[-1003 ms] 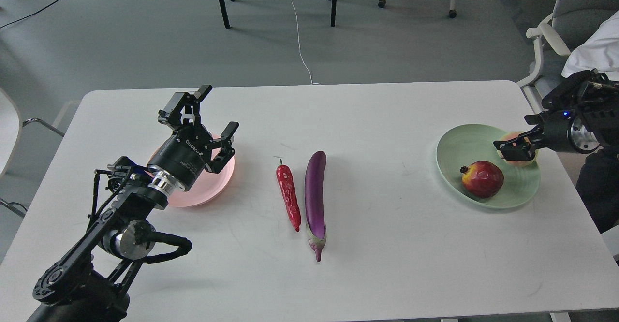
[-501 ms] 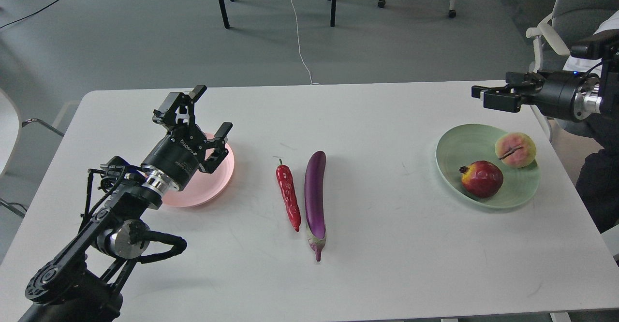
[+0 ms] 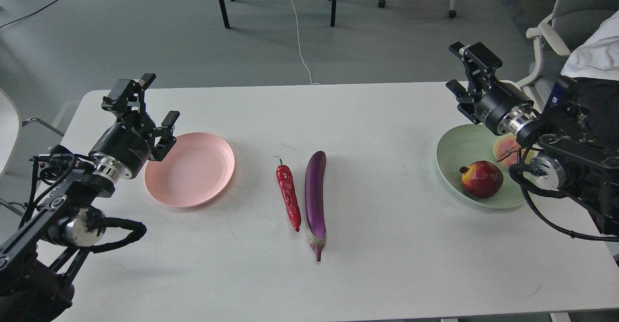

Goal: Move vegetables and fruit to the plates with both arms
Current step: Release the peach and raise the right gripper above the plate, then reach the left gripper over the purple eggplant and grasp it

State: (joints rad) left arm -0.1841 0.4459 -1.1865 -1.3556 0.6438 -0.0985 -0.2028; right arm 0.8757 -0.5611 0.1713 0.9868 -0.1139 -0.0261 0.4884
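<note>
The pink plate (image 3: 189,169) lies bare just right of the left gripper (image 3: 145,100), jaws wide. The green plate (image 3: 457,148), below the right gripper (image 3: 466,70), jaws also wide, holds pomegranate (image 3: 481,179) and blushed fruit (image 3: 505,145).

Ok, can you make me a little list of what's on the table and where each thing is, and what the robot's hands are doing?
pink plate: empty, left side of table
green plate: right side, holds both fruits
pomegranate: in green plate
blushed fruit: in green plate, partly hidden by right arm
chili pepper: on table, middle
eggplant: on table, right beside the chili
left gripper: open, empty, raised left of pink plate
right gripper: open, empty, above table's far right
</note>
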